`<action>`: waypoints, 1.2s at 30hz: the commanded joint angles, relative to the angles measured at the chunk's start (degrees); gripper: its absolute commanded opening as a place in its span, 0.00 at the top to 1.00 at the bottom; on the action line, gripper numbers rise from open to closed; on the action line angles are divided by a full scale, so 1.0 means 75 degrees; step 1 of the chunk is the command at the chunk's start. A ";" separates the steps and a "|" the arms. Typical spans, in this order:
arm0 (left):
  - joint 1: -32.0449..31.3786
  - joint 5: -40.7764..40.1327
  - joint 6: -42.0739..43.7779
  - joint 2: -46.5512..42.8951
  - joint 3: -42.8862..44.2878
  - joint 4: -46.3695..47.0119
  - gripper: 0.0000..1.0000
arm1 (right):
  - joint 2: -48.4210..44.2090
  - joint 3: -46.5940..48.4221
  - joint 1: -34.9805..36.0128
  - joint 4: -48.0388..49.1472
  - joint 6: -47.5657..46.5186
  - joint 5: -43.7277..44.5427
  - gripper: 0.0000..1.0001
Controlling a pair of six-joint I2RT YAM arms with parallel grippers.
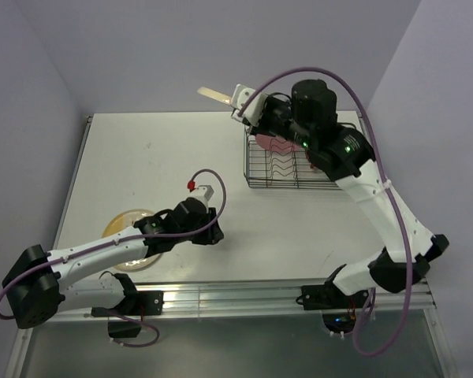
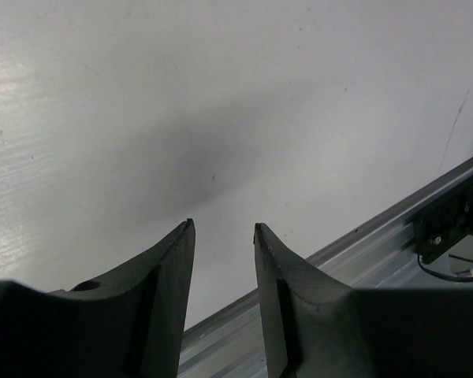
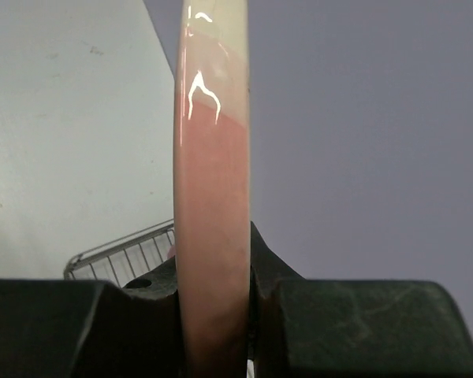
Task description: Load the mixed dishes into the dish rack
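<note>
**Left to right.** A yellow plate (image 1: 120, 224) lies flat on the table (image 1: 142, 157), partly under the left arm and not yet loaded. The left gripper (image 2: 223, 228) hangs over bare tabletop, jaws apart and empty. The right gripper (image 3: 213, 272) clamps a pink-and-cream plate (image 3: 213, 157) by its rim above the far left corner of the rack (image 1: 292, 179). The plate is held edge-on, presumably to slot between the dividers. A pink plate (image 1: 270, 143) already sits in the rack.

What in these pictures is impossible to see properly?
The dish rack: in the top view the right arm covers its far right part; the right wrist view shows only a corner.
The pink-and-cream plate: edge-on in both views, so its face is unseen.
The yellow plate: in the top view, partly under the left arm.
</note>
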 commanded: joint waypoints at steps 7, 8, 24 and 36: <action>0.1215 0.0306 0.0739 -0.0075 0.0251 0.0494 0.58 | 0.0652 0.1408 -0.0866 -0.1678 -0.2137 -0.1735 1.00; 0.1344 0.0329 0.0821 -0.0087 0.0298 0.0447 0.58 | 0.0663 0.1419 -0.0936 -0.1808 -0.2220 -0.1782 1.00; 0.2763 0.0082 0.1068 0.0393 0.0568 0.0552 0.58 | 0.1881 0.0868 -0.3174 -0.2278 -0.3064 -0.2577 1.00; 0.3279 0.0458 0.1150 0.1155 0.0509 0.1185 0.59 | 0.3030 0.1055 -0.3679 -0.2290 -0.3288 -0.2697 1.00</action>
